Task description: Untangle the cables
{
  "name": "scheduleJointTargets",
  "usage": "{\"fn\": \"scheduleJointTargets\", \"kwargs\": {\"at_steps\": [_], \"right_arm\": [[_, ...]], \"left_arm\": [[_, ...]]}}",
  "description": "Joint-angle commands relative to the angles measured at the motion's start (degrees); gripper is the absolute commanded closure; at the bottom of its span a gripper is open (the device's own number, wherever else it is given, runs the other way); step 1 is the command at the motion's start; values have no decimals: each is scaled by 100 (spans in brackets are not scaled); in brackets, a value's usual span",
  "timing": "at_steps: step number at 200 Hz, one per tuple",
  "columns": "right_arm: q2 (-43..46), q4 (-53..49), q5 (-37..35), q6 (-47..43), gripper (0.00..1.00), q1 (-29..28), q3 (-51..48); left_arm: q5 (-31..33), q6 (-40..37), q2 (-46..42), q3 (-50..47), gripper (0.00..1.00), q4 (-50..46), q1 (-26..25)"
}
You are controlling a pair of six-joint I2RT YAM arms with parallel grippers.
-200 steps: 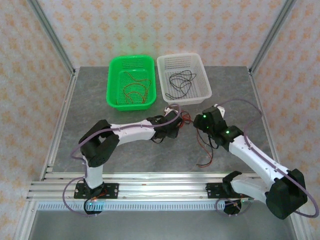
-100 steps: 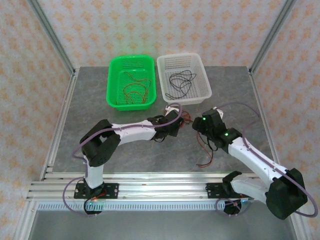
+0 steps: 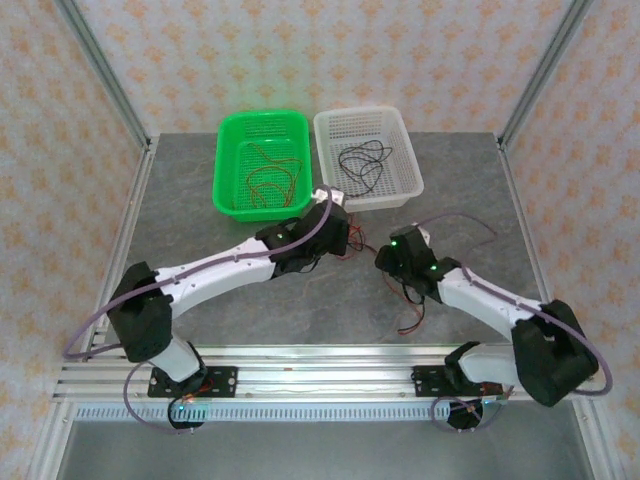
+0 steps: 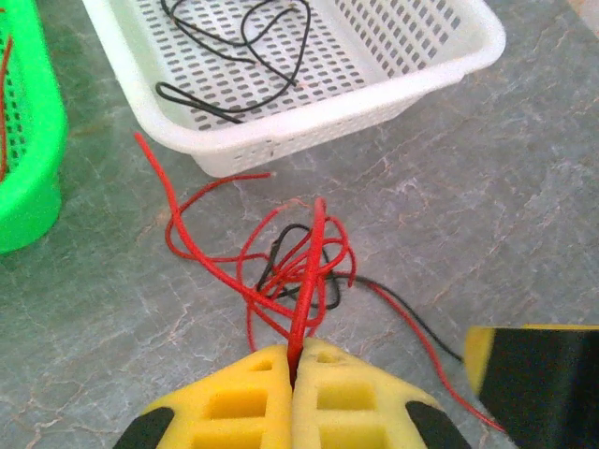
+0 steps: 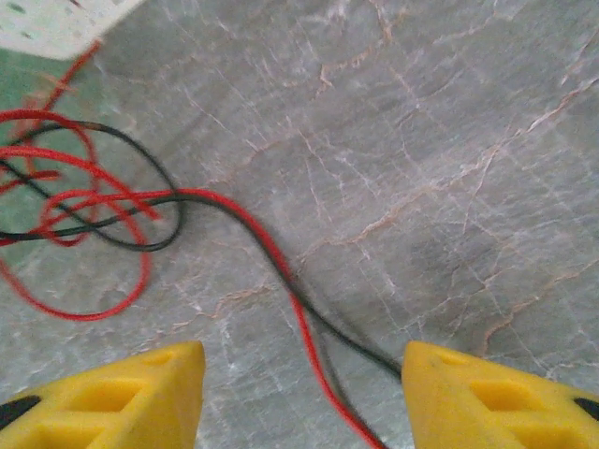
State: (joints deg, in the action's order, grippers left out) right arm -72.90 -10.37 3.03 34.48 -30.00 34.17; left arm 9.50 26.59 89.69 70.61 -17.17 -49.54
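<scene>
The cables (image 4: pixel 299 262) lay in a small knot on the counter (image 4: pixel 505 187), just in front of the white basket (image 4: pixel 309 140). Most of the knot was red, with a black cable (image 5: pixel 140 247) looped through it. A few black cables lay loose inside the white basket, and red ones lay in the green basket (image 3: pixel 262 165) beside it, so each color seemed to have its own home.

The left fingers (image 4: pixel 271 383) were pressed together on one red cable (image 4: pixel 307 290), which stuck out slack past their tips. That looked like a grip made for pulling this cable free.

The right fingers (image 5: pixel 140 383) were spread apart, on the side of the knot away from the white basket. A red strand and a black strand ran between them, and they touched neither. They seemed ready to pin those strands so the knot would not slide along.

The left arm (image 3: pixel 220 265) was stretched out long toward the white basket, its wrist tipped down. The right arm (image 3: pixel 480 300) was bent low and reached in toward the knot.
</scene>
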Motion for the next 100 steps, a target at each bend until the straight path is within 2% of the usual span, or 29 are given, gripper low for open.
{"fn": "scheduleJointTargets", "kwargs": {"at_steps": [1, 54, 76, 100], "right_arm": [[-365, 230, -321, 20, 46, -151, 6], [-1289, 362, -560, -29, 54, -743, 424], [-1701, 319, -802, -51, 66, -896, 634], [-2052, 175, -1294, -263, 87, -928, 820]], "left_arm": [[183, 1, -277, 187, 100, -312, -73], [289, -53, -641, 330, 100, -461, -82], [298, -37, -817, 342, 100, -489, -82], [327, 11, -1080, 333, 100, -580, -91]]}}
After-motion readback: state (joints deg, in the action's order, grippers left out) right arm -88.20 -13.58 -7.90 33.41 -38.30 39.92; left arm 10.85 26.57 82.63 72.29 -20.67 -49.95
